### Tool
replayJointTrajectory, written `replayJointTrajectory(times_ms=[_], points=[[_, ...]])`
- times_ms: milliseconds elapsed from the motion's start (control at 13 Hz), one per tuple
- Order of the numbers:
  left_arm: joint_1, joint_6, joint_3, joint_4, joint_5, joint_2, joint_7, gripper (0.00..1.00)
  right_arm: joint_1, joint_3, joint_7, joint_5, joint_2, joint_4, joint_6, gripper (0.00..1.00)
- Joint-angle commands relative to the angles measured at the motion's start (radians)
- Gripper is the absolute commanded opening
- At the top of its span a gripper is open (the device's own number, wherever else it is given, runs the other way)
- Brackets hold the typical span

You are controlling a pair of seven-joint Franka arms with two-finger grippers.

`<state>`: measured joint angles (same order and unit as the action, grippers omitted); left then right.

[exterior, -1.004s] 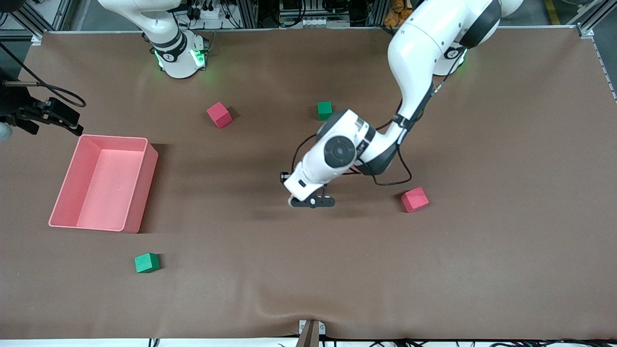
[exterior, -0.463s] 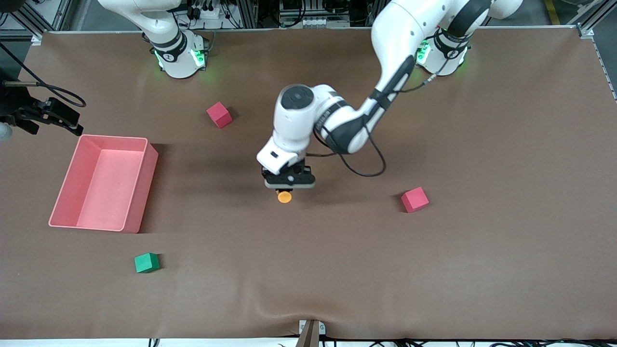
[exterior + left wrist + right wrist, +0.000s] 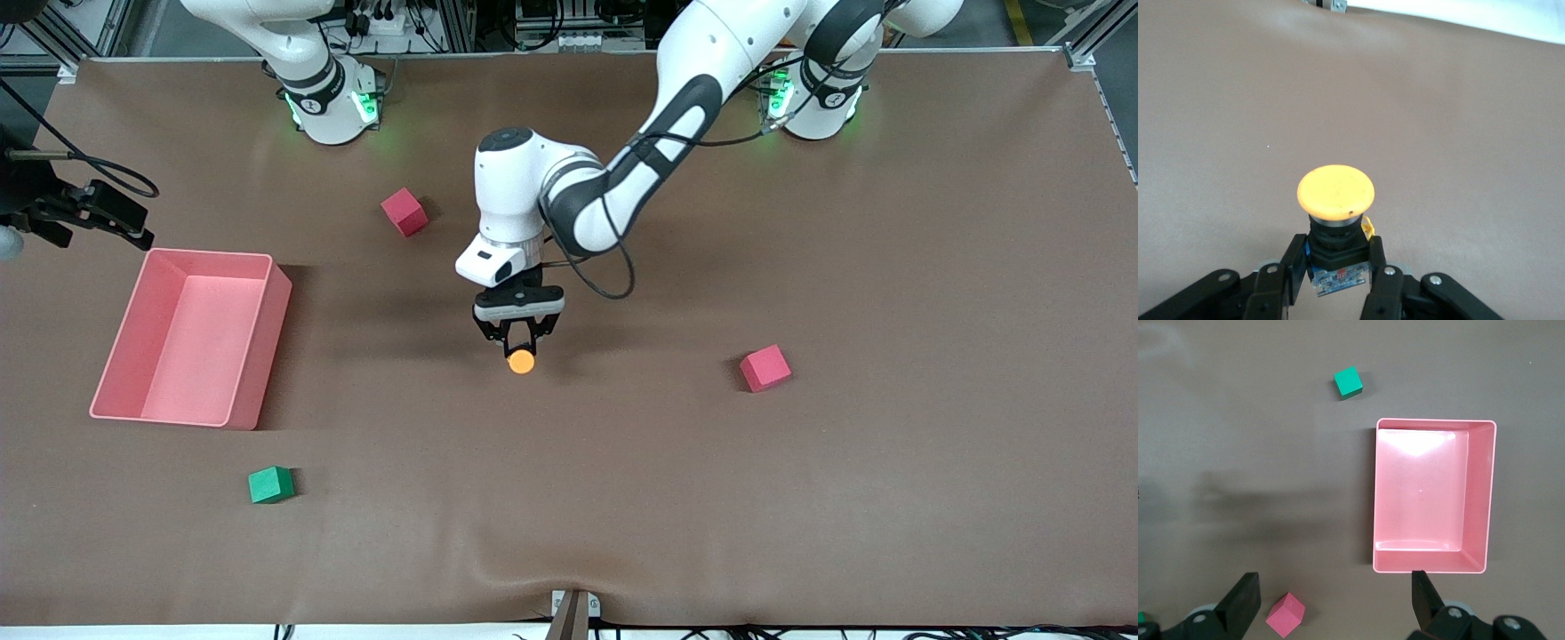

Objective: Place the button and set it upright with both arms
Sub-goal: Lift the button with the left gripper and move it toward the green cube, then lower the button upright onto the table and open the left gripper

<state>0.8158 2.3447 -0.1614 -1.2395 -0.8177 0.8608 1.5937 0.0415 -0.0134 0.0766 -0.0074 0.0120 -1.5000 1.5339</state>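
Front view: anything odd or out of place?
Nothing spilled or damaged. The button is held sideways in the shut left gripper above mid-table, orange cap pointing outward, not upright yet. The right gripper waits open beside the pink bin.

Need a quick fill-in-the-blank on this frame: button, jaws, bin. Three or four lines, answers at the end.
1. The left gripper has its jaws shut on the black body of the ____.
2. The cap of the button is ____ in colour.
3. The right gripper, jaws open, hangs above the table beside the pink ____.
4. The pink bin holds ____ cubes.

Missing words: button; orange; bin; no
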Motion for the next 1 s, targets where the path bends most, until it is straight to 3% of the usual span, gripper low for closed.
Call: replayJointTrajectory(times_ms=[0,232,926], points=[[0.048,0.008,0.026,-0.012,-0.157,0.029,0.171,0.0,-0.005,0.003,-0.006,-0.006,0.011,0.024,-0.017,1.0],[0.065,-0.016,0.026,-0.02,-0.335,0.064,0.329,0.0,-0.005,0.003,-0.006,-0.006,0.013,0.024,-0.032,1.0],[0.091,-0.073,0.026,-0.025,-0.644,0.153,0.504,0.0,-0.005,0.003,-0.006,-0.006,0.011,0.023,-0.037,1.0]])
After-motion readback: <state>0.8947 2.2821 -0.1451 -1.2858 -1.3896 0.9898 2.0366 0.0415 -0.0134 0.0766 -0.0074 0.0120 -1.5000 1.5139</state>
